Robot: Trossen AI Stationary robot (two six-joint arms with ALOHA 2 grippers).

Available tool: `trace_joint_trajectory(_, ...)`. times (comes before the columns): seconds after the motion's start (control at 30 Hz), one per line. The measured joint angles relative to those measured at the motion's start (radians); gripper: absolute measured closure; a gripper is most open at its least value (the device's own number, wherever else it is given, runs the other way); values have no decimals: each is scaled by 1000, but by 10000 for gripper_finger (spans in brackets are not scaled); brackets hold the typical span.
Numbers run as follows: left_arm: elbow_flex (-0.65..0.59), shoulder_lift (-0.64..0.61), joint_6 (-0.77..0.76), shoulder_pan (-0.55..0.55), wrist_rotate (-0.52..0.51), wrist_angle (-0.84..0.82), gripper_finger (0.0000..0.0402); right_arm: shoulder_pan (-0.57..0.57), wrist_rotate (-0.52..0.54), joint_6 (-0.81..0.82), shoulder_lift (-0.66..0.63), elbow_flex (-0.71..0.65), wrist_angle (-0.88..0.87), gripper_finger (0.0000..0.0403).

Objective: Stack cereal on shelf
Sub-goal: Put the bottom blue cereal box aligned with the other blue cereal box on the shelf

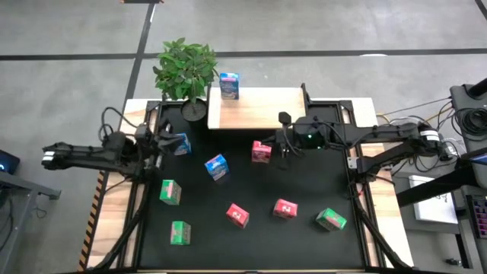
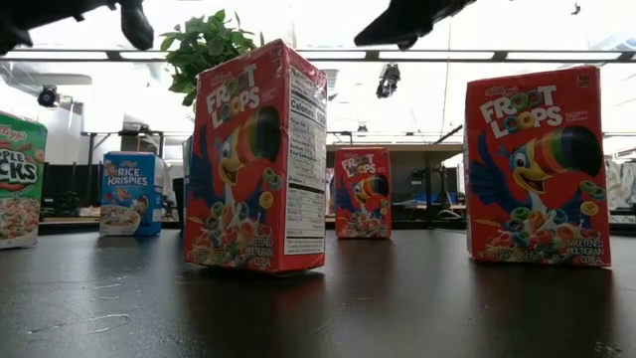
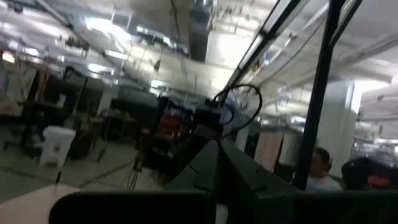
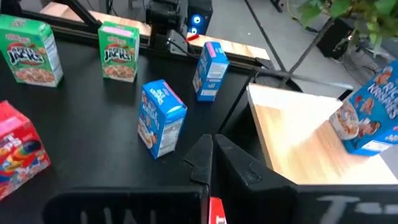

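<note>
High view, looking down: my right gripper (image 1: pixel 283 149), fingers pressed shut and holding nothing, hangs over the black tabletop mat (image 1: pixel 304 190) just beside a red-pink printed cereal carton (image 1: pixel 261 151), near the low light-wood shelf (image 1: pixel 262 108). One blue printed cereal carton (image 1: pixel 229 86) stands upright on that shelf's back left corner. My left gripper (image 1: pixel 163 141) is also shut and empty, at the mat's left edge by another blue carton (image 1: pixel 181 144). Green cartons (image 1: pixel 170 192) and other red-pink ones (image 1: pixel 284 208) stand scattered over the mat.
</note>
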Motion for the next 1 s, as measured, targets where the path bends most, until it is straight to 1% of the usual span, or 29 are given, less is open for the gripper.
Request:
trace_joint_trajectory(0.1,74,54,-32,-11,0,-98,402,0,0,1,-13,-40,24,394)
trace_joint_trajectory(0.17,128,87,-77,-22,0,-192,402,0,0,2,-23,-57,27,394)
trace_joint_trajectory(0.37,337,187,-250,-74,-14,-620,402,2,0,-9,-49,-99,26,394)
trace_joint_trajectory(0.47,424,256,-324,-116,-31,-765,402,2,0,-12,-47,-101,27,394)
trace_joint_trajectory(0.6,507,368,-429,-178,-52,-889,402,2,-1,-13,-40,-105,27,394)
trace_joint_trajectory(0.8,610,530,-610,-255,-51,-1069,402,21,-2,9,-40,-128,27,394)
trace_joint_trajectory(0.9,667,594,-651,-274,-51,-1168,402,27,-2,8,-40,-149,45,394)
trace_joint_trajectory(1.0,707,646,-662,-276,-51,-1224,402,28,-1,4,-41,-181,103,394)
